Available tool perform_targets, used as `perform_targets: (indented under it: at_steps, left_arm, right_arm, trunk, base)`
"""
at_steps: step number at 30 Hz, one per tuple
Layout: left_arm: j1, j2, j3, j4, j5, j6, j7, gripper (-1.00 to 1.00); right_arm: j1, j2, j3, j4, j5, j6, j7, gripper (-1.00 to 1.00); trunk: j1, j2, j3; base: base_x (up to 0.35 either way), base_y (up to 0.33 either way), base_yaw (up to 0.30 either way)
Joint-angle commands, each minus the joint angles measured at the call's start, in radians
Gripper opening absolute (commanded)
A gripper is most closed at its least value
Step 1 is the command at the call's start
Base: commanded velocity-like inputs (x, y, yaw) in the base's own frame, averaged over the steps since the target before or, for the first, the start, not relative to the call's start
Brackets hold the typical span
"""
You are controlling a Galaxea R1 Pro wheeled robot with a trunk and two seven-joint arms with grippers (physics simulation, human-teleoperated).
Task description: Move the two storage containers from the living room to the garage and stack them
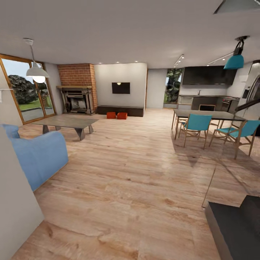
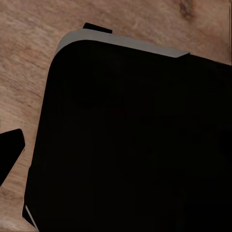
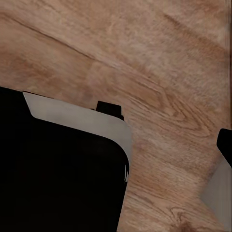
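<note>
Two small orange-red storage containers (image 1: 111, 115) (image 1: 122, 115) sit side by side on the light wood plank floor (image 1: 137, 173) at the far end of the living room. They stand just in front of the long low dark-brown bench (image 1: 121, 110), below the black wall screen (image 1: 120, 87). They are far from me. In the left wrist view a black fingertip (image 2: 10, 147) pokes in beside my dark base (image 2: 130, 145) over the wood floor. The right wrist view has a dark finger edge (image 3: 225, 142) beside the base (image 3: 58, 179). Neither view reveals how the jaws stand.
A blue sofa (image 1: 39, 155) and a low grey coffee table (image 1: 66, 122) stand at the left. A dining table (image 1: 206, 115) with teal chairs (image 1: 196, 124) is at the right. A dark block (image 1: 234, 224) sits at the near right, and a white wall (image 1: 14, 202) at the near left.
</note>
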Motion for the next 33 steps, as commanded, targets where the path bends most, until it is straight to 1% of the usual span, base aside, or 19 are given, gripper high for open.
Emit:
perform_targets:
  at_steps: [1,15,33]
  left_arm:
    - [0.000,0.000,-0.001,0.000,0.005,-0.002,0.000,1.00]
    - [0.000,0.000,-0.001,0.000,0.005,-0.004,0.000,1.00]
    - [0.000,0.000,-0.001,0.000,0.005,-0.004,0.000,1.00]
  right_arm:
    - [-0.001,0.000,0.008,0.003,-0.003,-0.005,-0.003,1.00]
    - [-0.001,0.000,0.008,0.003,-0.003,-0.005,-0.003,1.00]
    - [-0.001,0.000,0.008,0.003,-0.003,-0.005,-0.003,1.00]
  trunk:
    - [0.001,0.000,-0.001]
    - [0.001,0.000,-0.001]
    - [0.001,0.000,-0.001]
  base:
    - [0.322,0.000,-0.243]
    - [0.322,0.000,-0.226]
    - [0.322,0.000,-0.143]
